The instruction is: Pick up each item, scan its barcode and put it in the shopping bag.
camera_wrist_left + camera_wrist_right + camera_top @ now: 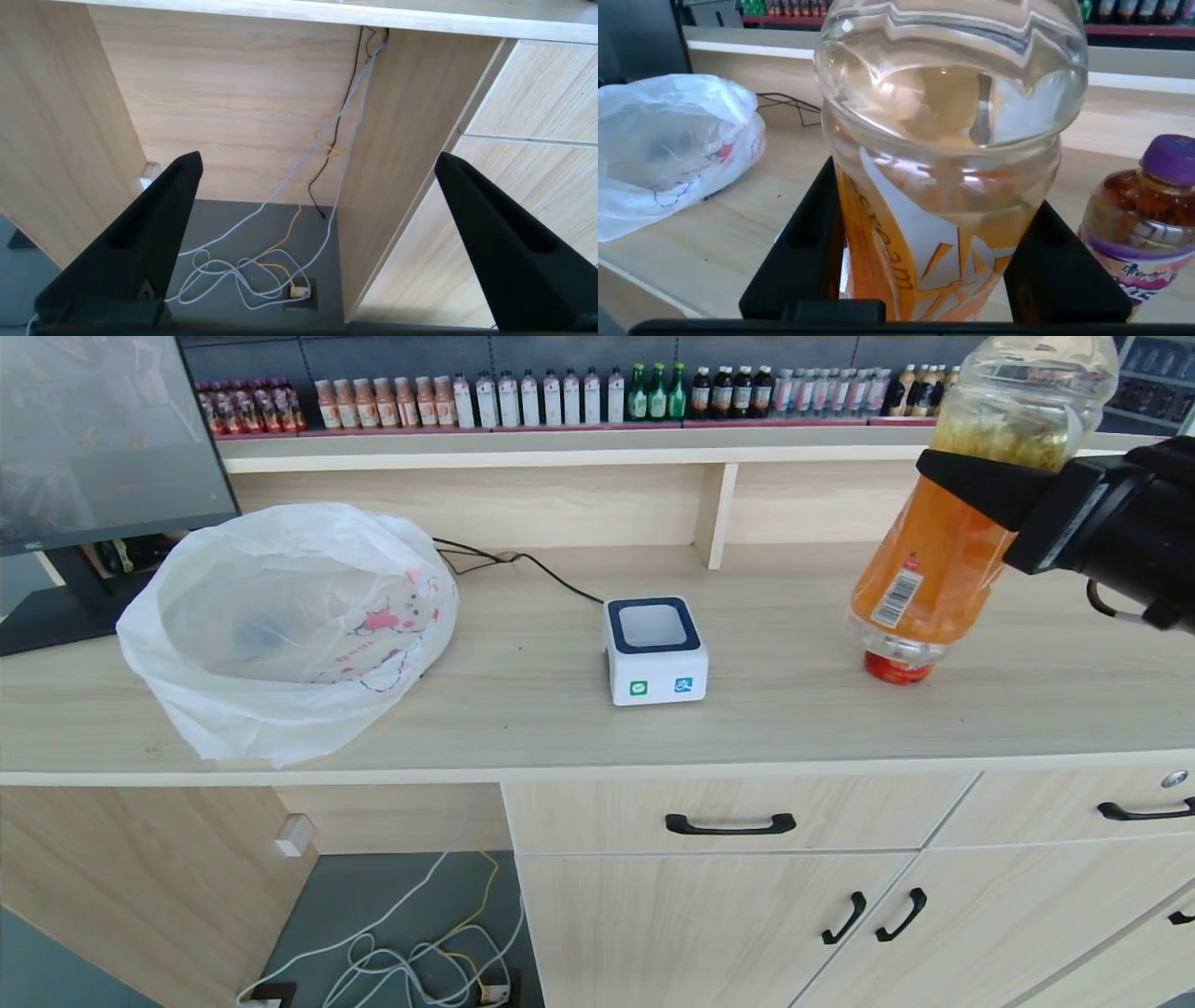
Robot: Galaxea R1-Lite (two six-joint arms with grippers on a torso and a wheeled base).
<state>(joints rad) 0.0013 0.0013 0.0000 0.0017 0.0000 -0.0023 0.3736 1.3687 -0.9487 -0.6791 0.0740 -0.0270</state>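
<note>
**Bottle (934, 551) held upright by the scanner (653, 649)**

The right gripper (990, 467) pinches the bottle, base down, over the counter (523, 719) at the scanner's three o'clock. The shopping bag (289, 625) lies at its nine o'clock. The left gripper (318, 252) has its fingers spread wide, below the countertop.

The bottle (934, 560) bears a barcode (896, 597); nothing legible.

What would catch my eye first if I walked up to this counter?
An upright orange drink bottle, base pointing down, gripped in the right arm's black jaws over the right side of the counter. At the left sits an open white shopping bag, with a small white scanner box in the middle.
</note>
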